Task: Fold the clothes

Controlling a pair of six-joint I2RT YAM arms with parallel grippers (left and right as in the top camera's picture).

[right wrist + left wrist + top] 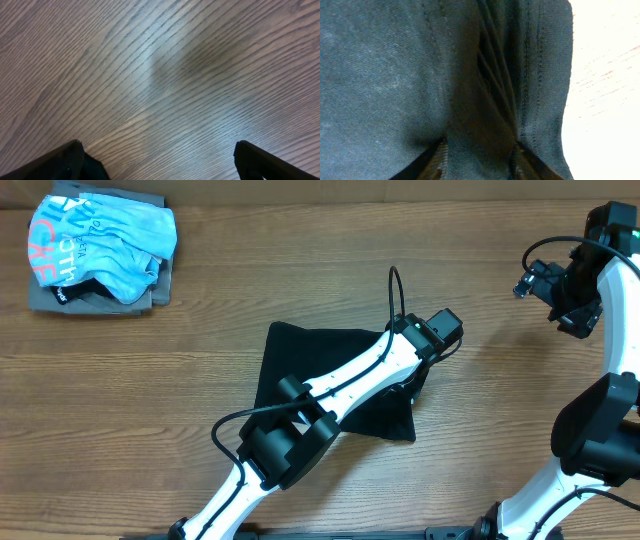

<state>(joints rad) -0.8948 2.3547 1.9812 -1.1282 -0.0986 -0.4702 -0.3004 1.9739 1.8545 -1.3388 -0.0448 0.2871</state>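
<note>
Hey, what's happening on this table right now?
The left pincer is closing on a bunch of fabric at the right edge of the black T-shirt, which lies partly folded in the middle of the table. The right pincer hangs open off to the right, holding nothing. A blue shirt sits on a grey garment in the far left corner.

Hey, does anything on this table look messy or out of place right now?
Two things. The light blue shirt lies crumpled atop the grey folded garment at the overhead view's top left, spilling over its edge. The black T-shirt in the middle is a lopsided shape, its fabric bunched inside the left gripper.
</note>
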